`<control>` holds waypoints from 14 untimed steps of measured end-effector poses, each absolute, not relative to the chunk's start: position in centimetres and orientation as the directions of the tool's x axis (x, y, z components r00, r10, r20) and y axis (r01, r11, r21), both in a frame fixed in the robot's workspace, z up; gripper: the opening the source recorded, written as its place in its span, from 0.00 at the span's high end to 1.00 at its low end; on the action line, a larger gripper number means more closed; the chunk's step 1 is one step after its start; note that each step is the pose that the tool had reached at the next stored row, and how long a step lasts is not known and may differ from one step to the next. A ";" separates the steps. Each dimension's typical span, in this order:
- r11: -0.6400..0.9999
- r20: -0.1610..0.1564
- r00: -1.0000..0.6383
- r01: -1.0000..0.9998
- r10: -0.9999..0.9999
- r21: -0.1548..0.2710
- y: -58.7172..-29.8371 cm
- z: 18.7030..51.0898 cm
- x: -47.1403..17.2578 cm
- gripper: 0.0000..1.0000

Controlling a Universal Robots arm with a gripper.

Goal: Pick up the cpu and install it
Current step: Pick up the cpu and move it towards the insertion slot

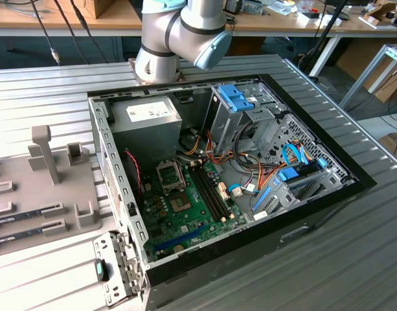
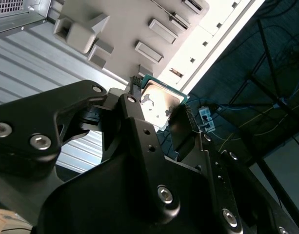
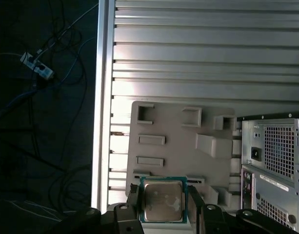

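In the exterior view the case [image 1: 250, 259] lies on its side on the ribbed metal table [image 1: 353, 259], with its open face up so the green board [image 1: 185, 207] can be reached from above. The square metal-framed socket [image 1: 169, 173] on the board looks unfilled, so I judge the install is not yet done. A grey moulded tray [image 1: 56, 188] with posts and slots lies beside the case on the exterior view's left. The arm [image 1: 179, 32] rises behind the case.

In the second wrist view the end effector [image 2: 159, 109] is closed on the cpu [image 2: 161, 105]. Its black ribbed fingers [image 2: 182, 122] press on two opposite edges, which leaves the flat silvery lid and thin green rim free. That edge grip should keep the chip level and its underside untouched. The matt grey tray [image 2: 139, 29] lies beyond the chip.

In the first wrist view the cpu [image 3: 162, 201] sits square between the fingers. Its metal top is dull and faintly blotched. It appears to hang clear above the tray's [image 3: 178, 141] edge, well apart from the case's perforated rear panel [image 3: 273, 161]. The table's [image 3: 203, 48] grooves catch bright light.
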State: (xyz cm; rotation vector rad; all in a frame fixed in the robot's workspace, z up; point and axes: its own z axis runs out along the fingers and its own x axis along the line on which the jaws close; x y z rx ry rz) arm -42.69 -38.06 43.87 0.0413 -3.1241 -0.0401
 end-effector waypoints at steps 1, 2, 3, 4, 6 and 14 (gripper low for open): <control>0.999 0.017 -1.000 -0.026 -0.027 0.026 -38.1 43.9 -42.7 0.53; 0.999 0.017 -1.000 -0.026 -0.027 0.026 -38.1 43.9 -42.6 0.53; 0.999 0.017 -1.000 -0.026 -0.027 0.026 -38.1 43.9 -42.6 0.53; 0.999 0.017 -1.000 -0.026 -0.027 0.026 -38.1 43.9 -42.5 0.53; 0.999 0.017 -1.000 -0.026 -0.027 0.026 -38.1 43.9 -42.5 0.53; 0.999 0.017 -1.000 -0.026 -0.027 0.026 -38.2 43.9 -42.2 0.53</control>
